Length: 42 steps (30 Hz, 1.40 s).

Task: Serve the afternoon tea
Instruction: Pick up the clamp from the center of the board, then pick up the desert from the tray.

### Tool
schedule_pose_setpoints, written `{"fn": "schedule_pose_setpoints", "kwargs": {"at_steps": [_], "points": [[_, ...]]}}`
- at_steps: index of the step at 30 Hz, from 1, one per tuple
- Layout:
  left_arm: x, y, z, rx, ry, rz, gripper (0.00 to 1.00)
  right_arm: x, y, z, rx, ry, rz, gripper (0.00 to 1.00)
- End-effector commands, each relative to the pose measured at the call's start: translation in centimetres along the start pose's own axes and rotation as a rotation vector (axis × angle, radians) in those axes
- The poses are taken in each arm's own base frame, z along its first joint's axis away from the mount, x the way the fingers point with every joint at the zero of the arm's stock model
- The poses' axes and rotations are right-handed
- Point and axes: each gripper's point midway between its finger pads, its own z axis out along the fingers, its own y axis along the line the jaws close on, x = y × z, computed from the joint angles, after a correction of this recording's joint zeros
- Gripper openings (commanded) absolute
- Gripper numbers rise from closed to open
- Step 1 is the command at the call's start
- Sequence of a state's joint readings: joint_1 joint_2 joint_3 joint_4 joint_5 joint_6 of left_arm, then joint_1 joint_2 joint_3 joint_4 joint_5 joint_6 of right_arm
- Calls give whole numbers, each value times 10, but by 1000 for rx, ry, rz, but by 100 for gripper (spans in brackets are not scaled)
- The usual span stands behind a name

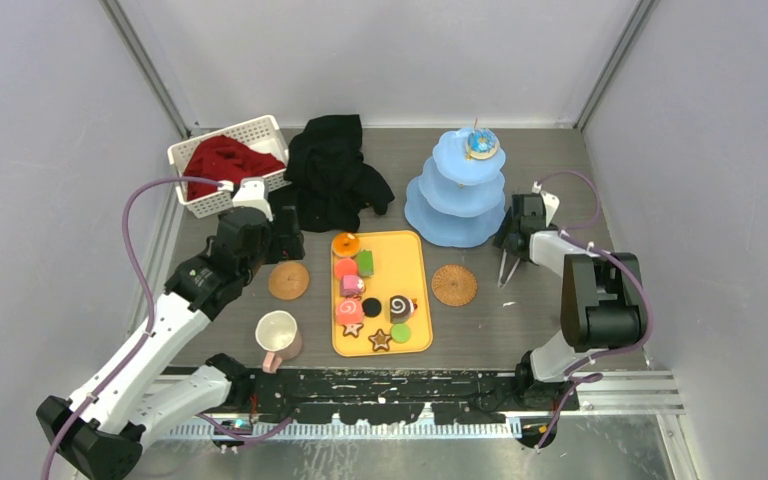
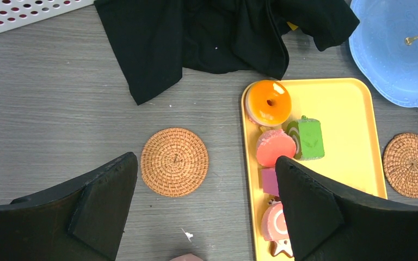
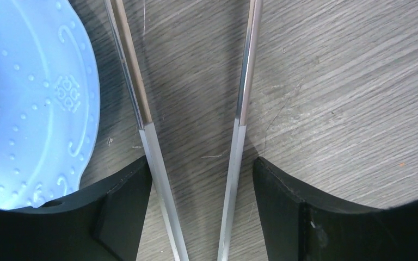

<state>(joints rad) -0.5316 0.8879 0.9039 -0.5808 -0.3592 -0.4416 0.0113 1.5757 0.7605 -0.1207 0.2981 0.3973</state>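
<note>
Found the pale-blue stand (image 1: 455, 195) far right, blue donut (image 1: 480, 145) on its top tier. Saw other sweets (image 1: 350, 290) lined down the yellow tray (image 1: 410, 270) (centre). Noted left gripper (image 2: 204, 163) spread wide, empty, above a coaster (image 1: 288, 281); right gripper (image 3: 198, 166) part-closed around metal tongs (image 3: 163, 190) beside the stand.

Wooden table (image 1: 520, 320): tray (image 1: 415, 290), stand (image 1: 455, 215), coasters (image 1: 453, 285), mug (image 1: 278, 333)

We see toy sweets (image 1: 348, 268) on the yellow tray (image 1: 410, 270), the cream mug (image 1: 278, 330) at its 8 o'clock. At the tray's 1 o'clock stands the three-tier stand (image 1: 440, 215), a blue donut (image 1: 481, 145) on top; at its 3 o'clock the right gripper (image 1: 513, 243) straddles thin tongs (image 1: 506, 268).
</note>
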Motion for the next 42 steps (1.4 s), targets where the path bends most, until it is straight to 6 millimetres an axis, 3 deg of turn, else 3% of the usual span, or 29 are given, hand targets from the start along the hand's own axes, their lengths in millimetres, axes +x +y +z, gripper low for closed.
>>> {"fn": "schedule_pose_setpoints", "kwargs": {"at_steps": [1,7,10,14,18,22,26,28,30,35,38,42], "points": [[-10,-1,1,-3,-36,-15,97,7,-4,-6,-6,20,-33,73],[-13,-5,3,11,-37,-20,97,0,3,5,-11,32,-54,67],[-13,-5,2,9,-34,-19,97,0,7,9,-17,48,-54,52],[-13,-1,-1,-1,-43,-20,97,-9,-1,-5,9,-4,-16,27],[-12,-1,-1,-1,-45,-19,97,-29,-17,-38,49,-90,20,1],[-16,-2,-1,0,-51,-15,97,-55,-33,-88,66,-199,63,1],[-19,-2,-2,3,-59,-14,97,-93,-32,-160,-48,-348,124,1],[-20,-2,-4,3,-60,-15,97,-110,-19,-198,-178,-415,100,1],[-21,-1,-5,0,-65,-17,97,-127,8,-243,-383,-483,40,1],[-19,8,1,-61,-59,-6,98,-136,74,-325,-778,-490,-134,1],[-14,17,0,-117,-28,-7,99,-121,121,-368,-921,-477,-261,1],[-16,27,-4,-152,-16,-19,100,-68,182,-388,-997,-331,-480,1]]}}
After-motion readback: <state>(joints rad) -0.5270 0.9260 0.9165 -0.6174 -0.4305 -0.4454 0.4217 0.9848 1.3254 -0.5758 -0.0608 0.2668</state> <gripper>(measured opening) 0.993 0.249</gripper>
